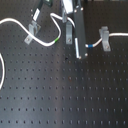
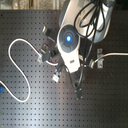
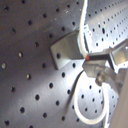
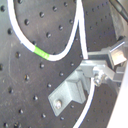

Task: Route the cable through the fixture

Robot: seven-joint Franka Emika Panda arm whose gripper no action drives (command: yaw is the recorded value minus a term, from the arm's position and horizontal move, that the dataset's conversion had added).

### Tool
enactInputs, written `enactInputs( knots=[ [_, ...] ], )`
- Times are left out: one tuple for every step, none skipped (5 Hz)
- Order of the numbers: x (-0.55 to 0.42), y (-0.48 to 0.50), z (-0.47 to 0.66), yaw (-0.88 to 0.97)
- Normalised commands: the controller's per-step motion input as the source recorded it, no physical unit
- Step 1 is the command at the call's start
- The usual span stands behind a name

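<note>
The cable (image 1: 50,44) lies looped across the counter (image 1: 60,95) near its far edge, passing beneath the claw (image 1: 78,54), which is clenched on it beside its blue band (image 1: 90,46).

Matt black perforated board (image 1: 60,95), brushed metal bracket (image 4: 70,92)

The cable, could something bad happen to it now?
Maybe. The cable bends tightly near its green band, so a pull might kink it. In both wrist views it runs right beside a metal clip; it could snag on the clip's edge instead of sliding in. The gripper hangs low over the board and might bump another clip.
</note>
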Motion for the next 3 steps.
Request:
enactInputs(
  knots=[
    [-0.09,0.243,0.0,-0.75],
    [-0.142,0.231,0.0,-0.79],
    [-0.208,0.212,0.04,-0.81]
  ],
)
